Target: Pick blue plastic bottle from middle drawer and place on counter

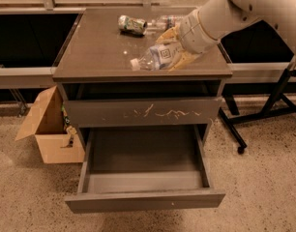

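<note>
I am holding my pale yellow end effector (176, 53) over the right side of the glossy grey-brown counter (92, 50), fingers wrapped round the blue plastic bottle (155, 57), which is showing clear with a white cap and a pale blue-white label. My arm (225, 13) is looking off-white. The middle drawer (144, 201) is showing plain dark grey, front and inside. The drawer front above it (90, 112) is bearing white scratch marks. The crushed container (131, 24) is showing green print. The cardboard box (53, 146) is looking tan, the floor (27, 197) speckled beige.
</note>
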Controlling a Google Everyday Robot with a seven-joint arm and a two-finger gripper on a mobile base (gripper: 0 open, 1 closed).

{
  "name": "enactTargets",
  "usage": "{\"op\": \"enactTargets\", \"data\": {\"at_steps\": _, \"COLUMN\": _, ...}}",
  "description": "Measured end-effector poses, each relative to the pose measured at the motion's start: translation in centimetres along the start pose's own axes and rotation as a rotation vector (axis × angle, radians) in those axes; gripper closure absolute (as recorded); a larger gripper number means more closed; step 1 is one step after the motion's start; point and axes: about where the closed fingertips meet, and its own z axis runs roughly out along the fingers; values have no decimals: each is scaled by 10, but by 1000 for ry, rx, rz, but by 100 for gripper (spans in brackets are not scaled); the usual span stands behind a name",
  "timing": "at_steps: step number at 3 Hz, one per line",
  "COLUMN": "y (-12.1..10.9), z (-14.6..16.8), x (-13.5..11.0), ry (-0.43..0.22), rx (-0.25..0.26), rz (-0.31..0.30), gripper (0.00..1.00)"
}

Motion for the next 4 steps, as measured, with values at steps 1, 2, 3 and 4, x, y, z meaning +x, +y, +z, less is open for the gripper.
{"op": "enactTargets", "data": {"at_steps": 1, "y": -8, "z": 5, "x": 6, "ry": 10, "rx": 25, "rz": 8, "gripper": 100}}
{"op": "enactTargets", "data": {"at_steps": 2, "y": -38, "z": 14, "x": 34, "ry": 47, "rx": 106, "rz": 34, "gripper": 100}}
{"op": "enactTargets", "data": {"at_steps": 3, "y": -74, "z": 25, "x": 63, "ry": 58, "rx": 194, "rz": 83, "gripper": 100}}
{"op": "enactTargets", "data": {"at_steps": 4, "y": -101, "z": 35, "x": 86, "ry": 50, "rx": 279, "rz": 142, "gripper": 100}}
